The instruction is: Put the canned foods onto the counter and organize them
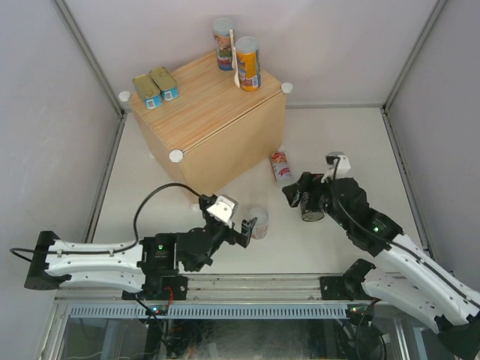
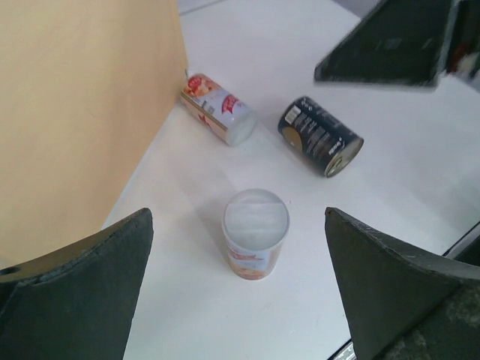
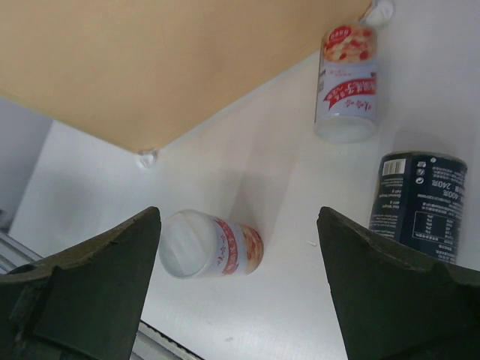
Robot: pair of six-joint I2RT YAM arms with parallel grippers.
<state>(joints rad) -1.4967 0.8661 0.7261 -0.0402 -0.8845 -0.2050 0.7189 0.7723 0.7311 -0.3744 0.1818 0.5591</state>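
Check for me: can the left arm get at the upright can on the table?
Likely yes. The left gripper is open, the upright can stands centred ahead of it with nothing between, and the counter sits off to one side.

The top of the wooden box (image 1: 217,105) gives you open room across its middle and near part. Two flat tins (image 1: 156,88) take its far left corner and two tall cans (image 1: 247,64) its far right. On the white surface (image 1: 337,142), a red-white can (image 1: 280,166) lies just beside the box's right face. A dark can (image 1: 311,212) lies at your right hand (image 1: 294,193). An upright can (image 1: 259,223) stands just ahead of your left hand (image 1: 246,229), facing its wide gap.
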